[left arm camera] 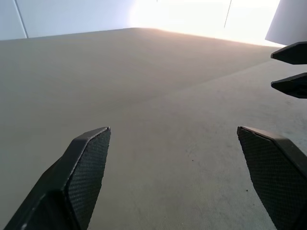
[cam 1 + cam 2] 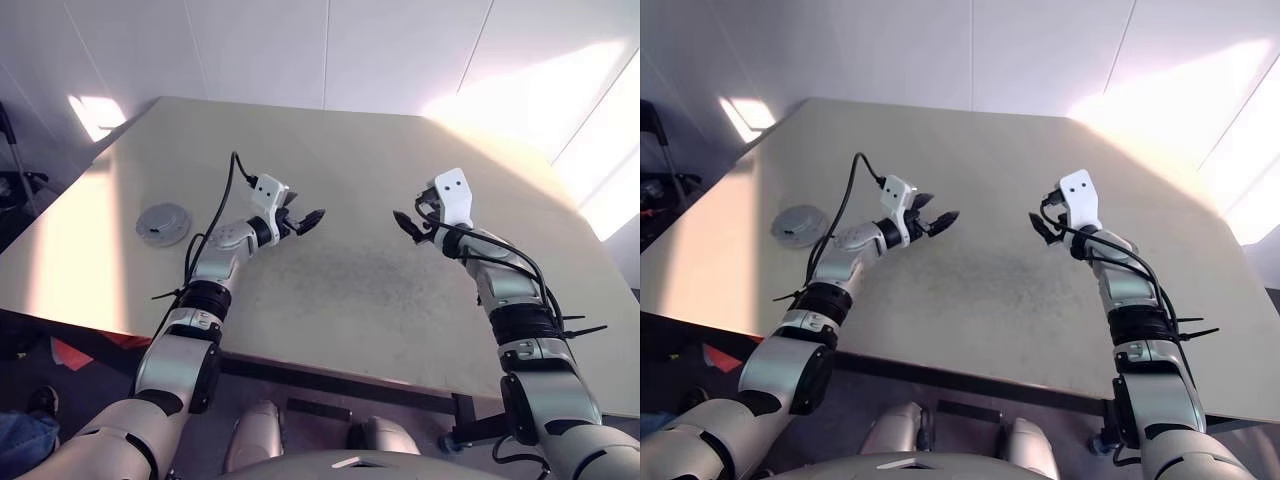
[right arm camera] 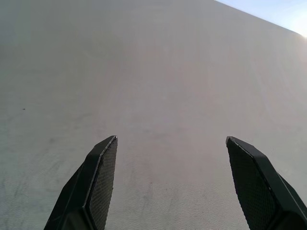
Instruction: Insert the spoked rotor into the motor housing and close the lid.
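Lid lies closed on the counter far to the left, so the task looks finished, while left end effector and right end effector hover wide and empty.

Both arms are built of glossy silver-grey shells broken by black joint bands. Black cables loop loosely along each forearm, fastened with cable ties. A white boxy module with small dark dots caps each wrist, ahead of the left end effector and the right end effector, whose black fingers taper to points and carry finely textured pads.
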You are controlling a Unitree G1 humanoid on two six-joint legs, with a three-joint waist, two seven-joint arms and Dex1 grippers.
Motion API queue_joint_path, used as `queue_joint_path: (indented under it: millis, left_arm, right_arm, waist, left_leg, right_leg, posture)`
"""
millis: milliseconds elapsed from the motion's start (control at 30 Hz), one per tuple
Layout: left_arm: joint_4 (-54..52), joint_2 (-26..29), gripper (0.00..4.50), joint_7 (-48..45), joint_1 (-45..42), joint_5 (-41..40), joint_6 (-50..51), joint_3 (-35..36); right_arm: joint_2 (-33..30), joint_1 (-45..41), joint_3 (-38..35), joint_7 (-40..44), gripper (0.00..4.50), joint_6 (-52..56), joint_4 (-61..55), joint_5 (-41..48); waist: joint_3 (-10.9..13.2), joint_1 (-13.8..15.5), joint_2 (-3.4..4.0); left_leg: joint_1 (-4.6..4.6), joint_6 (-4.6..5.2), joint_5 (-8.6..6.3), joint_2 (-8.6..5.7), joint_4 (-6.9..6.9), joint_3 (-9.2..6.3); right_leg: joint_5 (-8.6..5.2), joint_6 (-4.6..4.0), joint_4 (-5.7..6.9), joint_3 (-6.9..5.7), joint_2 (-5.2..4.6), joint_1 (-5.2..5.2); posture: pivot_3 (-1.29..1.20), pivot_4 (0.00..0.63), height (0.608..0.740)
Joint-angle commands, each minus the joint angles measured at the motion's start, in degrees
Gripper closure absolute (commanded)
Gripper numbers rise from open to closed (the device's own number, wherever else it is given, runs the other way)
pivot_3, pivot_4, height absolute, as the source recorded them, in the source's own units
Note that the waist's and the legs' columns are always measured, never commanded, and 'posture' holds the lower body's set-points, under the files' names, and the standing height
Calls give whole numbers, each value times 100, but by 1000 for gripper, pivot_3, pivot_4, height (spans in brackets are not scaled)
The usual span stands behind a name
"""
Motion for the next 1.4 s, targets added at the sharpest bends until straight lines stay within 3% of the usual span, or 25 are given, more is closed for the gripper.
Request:
queue_joint_path:
  millis: [33, 367, 400, 500, 533, 733, 967, 1000, 1100, 1167, 1267, 1400]
  left_arm:
    - [-92, 29, 27, 25, -131, 30, -77, 39]
    - [-111, -2, 27, 2, -96, 64, -95, 15]
    - [-119, -2, 27, -2, -91, 68, -94, 14]
    - [-100, 13, 27, -10, -107, 78, -98, 16]
    - [-93, 16, 27, -11, -112, 80, -100, 19]
    - [-78, 24, 27, -9, -109, 89, -107, 33]
    - [-115, 28, 27, 11, -62, 83, -106, 40]
    - [-125, 26, 27, 16, -52, 82, -105, 41]
    - [-147, 19, 27, 26, -28, 79, -105, 38]
    - [-158, 12, 27, 32, -14, 77, -105, 36]
    - [-145, 10, 27, 39, -23, 80, -110, 38]
    - [-101, 28, 27, 36, -66, 85, -118, 48]
  right_arm:
    - [-43, -126, -86, -24, 409, 17, -176, -18]
    - [-35, -168, -217, -52, 409, 190, -136, 107]
    - [-36, -175, -230, -69, 409, 211, -131, 110]
    - [-26, -186, -220, -112, 409, 190, -139, 84]
    - [-26, -186, -206, -119, 409, 194, -142, 63]
    - [-12, -190, -184, -130, 409, 131, -94, 7]
    - [0, -231, -217, -90, 409, 195, -59, 58]
    - [3, -242, -230, -92, 409, 219, -55, 71]
    - [20, -236, -255, -28, 409, 164, -109, 120]
    - [-6, -218, -215, -55, 409, 154, -122, 45]
    - [-24, -235, -179, -111, 409, 163, -52, -40]
    - [-14, -241, -174, -116, 409, 140, -40, -44]
  waist:
    - [0, 0, 0]
    - [8, 77, -1]
    - [11, 134, 5]
    - [13, 127, -9]
    - [14, 104, -14]
    - [14, 140, -13]
    - [14, 171, -6]
    - [14, 214, -1]
    - [20, 277, -8]
    - [23, 241, -15]
    - [24, 140, -16]
    - [23, 140, -16]
  left_leg:
    - [0, 0, 0, 0, 0, 0]
    - [14, -3, -1, 4, 3, 26]
    - [59, -30, -12, 67, -1, 171]
    - [118, -86, -78, 120, 10, 331]
    - [83, -81, -80, 98, 9, 296]
    - [-18, -41, -75, 106, 35, 258]
    - [-44, -39, -77, 114, 65, 236]
    - [-36, -54, -87, 119, 79, 255]
    - [62, -94, -137, 178, 101, 424]
    - [104, -93, -167, 175, 97, 465]
    - [77, -79, -170, 154, 93, 425]
    - [39, -68, -165, 153, 104, 370]
  right_leg:
    - [0, 0, 0, 0, 0, 0]
    - [0, 3, -11, 18, 7, -11]
    - [17, 16, -24, 131, 74, -20]
    - [33, 85, -24, 446, 219, -85]
    - [57, 49, -11, 420, 186, -104]
    - [55, 35, 45, 340, 163, -195]
    - [37, 7, 55, 303, 155, -195]
    - [34, 12, 45, 321, 162, -200]
    - [59, 57, 27, 595, 324, -206]
    - [61, 106, 29, 712, 365, -211]
    - [83, 67, 34, 639, 291, -214]
    - [77, 57, 34, 589, 284, -216]
  posture:
    - [0, 0, 740]
    - [0, 0, 740]
    - [0, 0, 740]
    - [0, 0, 740]
    - [0, 0, 740]
    - [0, 0, 740]
    - [0, 0, 740]
    - [0, 0, 740]
    - [0, 0, 740]
    - [0, 0, 740]
    - [0, 0, 740]
    - [0, 0, 740]
